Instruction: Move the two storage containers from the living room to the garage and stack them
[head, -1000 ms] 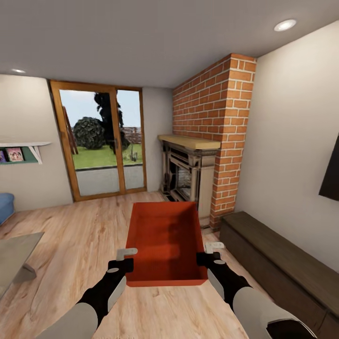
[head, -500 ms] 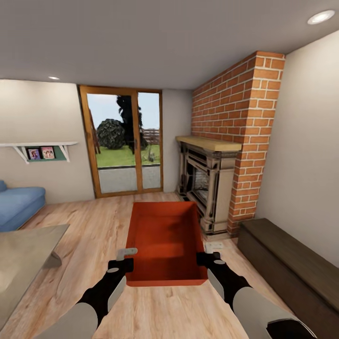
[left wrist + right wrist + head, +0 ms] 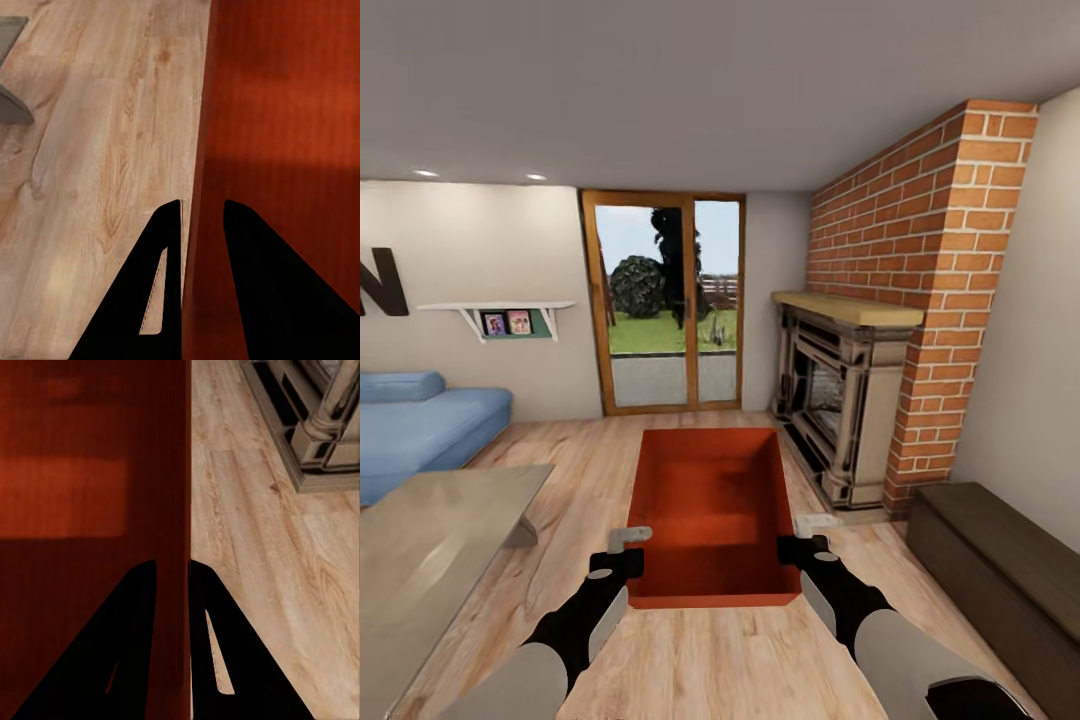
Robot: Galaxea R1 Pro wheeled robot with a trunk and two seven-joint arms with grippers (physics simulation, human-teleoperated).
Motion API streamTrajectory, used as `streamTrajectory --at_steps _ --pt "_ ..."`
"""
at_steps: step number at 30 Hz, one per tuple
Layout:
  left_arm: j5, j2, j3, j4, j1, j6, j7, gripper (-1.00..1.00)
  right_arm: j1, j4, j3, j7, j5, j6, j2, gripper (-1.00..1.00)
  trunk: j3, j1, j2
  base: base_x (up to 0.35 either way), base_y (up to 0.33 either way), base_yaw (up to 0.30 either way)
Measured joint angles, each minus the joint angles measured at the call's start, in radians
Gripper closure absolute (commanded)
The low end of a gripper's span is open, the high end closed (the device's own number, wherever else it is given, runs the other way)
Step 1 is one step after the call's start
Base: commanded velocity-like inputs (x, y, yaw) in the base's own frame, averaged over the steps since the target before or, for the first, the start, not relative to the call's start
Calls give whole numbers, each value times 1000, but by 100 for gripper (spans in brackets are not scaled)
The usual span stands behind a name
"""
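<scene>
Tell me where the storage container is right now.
Head view centre: the storage container is held between the left gripper and right gripper, above the wood floor, left of the fireplace.

The head camera is looking forward and down across the living room toward the glass doors (image 3: 670, 310). Each wrist camera is peering closely along its hand's fingers, sharing the storage container (image 3: 710, 510) walls (image 3: 196, 187) (image 3: 186, 472) and wood floor (image 3: 580, 460) with it.

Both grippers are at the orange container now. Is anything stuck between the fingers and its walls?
Nothing visible. The left gripper straddles the left side wall of the storage container, one finger inside and one outside; the right gripper does the same on the right wall. Each wall sits directly between bare fingers, above the wood floor.
</scene>
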Motion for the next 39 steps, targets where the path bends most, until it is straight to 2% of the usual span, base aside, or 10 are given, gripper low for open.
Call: streamTrajectory --at_steps 39 --pt "1 0 -1 -1 0 0 0 100 0 0 0 0 0 0 0 100 20 0 0 0 0 264"
